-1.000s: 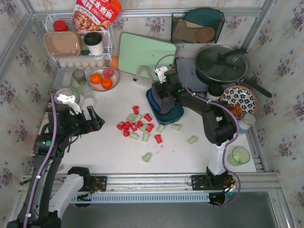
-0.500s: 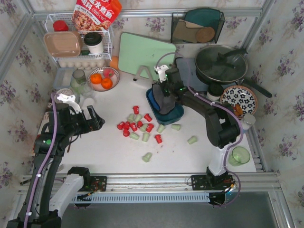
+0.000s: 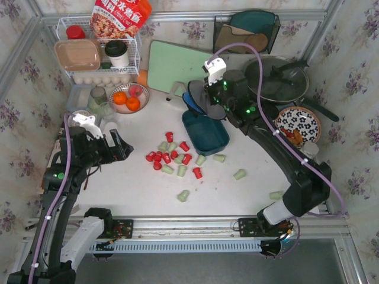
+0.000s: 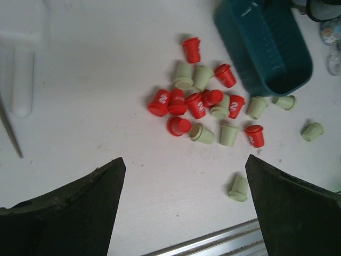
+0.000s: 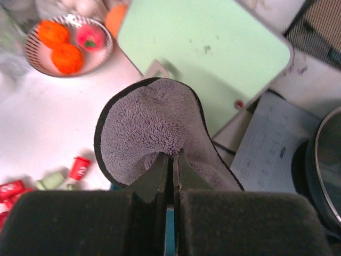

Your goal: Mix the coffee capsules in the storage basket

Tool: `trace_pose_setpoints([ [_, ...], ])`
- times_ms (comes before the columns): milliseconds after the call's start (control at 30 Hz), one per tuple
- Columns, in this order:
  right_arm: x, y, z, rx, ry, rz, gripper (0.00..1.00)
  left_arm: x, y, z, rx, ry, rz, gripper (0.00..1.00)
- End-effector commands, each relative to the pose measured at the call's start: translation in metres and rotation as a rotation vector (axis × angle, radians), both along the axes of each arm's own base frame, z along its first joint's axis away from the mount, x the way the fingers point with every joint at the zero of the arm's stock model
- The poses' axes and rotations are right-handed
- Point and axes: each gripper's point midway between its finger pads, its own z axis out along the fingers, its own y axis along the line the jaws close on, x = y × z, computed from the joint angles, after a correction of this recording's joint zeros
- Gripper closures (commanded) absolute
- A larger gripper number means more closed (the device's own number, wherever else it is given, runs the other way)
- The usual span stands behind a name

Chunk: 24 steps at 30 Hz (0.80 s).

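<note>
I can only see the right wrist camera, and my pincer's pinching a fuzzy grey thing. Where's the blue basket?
Observer: The storage basket sits on the table; from above, your fuzzy pad covers its far end.
Operator: Any capsules in it?
Observer: None that I can see; the coffee capsules lie scattered on the table beside it, red and green.
Operator: What's my other pincer doing?
Observer: The left pincer hangs open over the table's left side, holding nothing.

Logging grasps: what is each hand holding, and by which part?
Right hand pinches the grey fleecy pad by a fold near its middle; left hand is open, holding nothing.
</note>
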Motion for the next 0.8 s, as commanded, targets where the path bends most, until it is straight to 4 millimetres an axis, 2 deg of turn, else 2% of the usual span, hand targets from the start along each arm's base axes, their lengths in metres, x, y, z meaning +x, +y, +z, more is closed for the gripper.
trace_pose_setpoints([
  [0, -0.031, 0.017, 0.041, 0.033, -0.056, 0.081, 1.0, 0.012, -0.018, 0.038, -0.028, -0.158, -0.088, 0.03],
  [67, -0.053, 0.033, 0.059, 0.065, -0.089, 0.153, 1.0, 0.013, -0.027, 0.054, -0.015, -0.231, -0.122, 0.03],
  [200, -0.087, 0.052, 0.073, 0.142, -0.097, 0.278, 1.0, 0.017, -0.049, 0.085, 0.036, -0.393, -0.191, 0.03],
  [333, -0.12, 0.068, 0.068, 0.199, -0.082, 0.421, 1.0, 0.014, -0.078, 0.104, 0.057, -0.503, -0.31, 0.04],
  [433, -0.136, 0.073, 0.058, 0.215, -0.084, 0.48, 1.0, 0.007, -0.098, 0.116, 0.09, -0.575, -0.41, 0.03],
  [533, -0.146, 0.078, 0.041, 0.218, -0.063, 0.525, 1.0, -0.002, -0.116, 0.118, 0.124, -0.632, -0.515, 0.04],
  [633, -0.156, 0.079, 0.028, 0.216, -0.04, 0.563, 1.0, -0.007, -0.132, 0.108, 0.167, -0.663, -0.598, 0.07],
  [767, -0.172, 0.077, 0.021, 0.229, -0.043, 0.613, 1.0, -0.014, -0.158, 0.094, 0.19, -0.712, -0.712, 0.12],
])
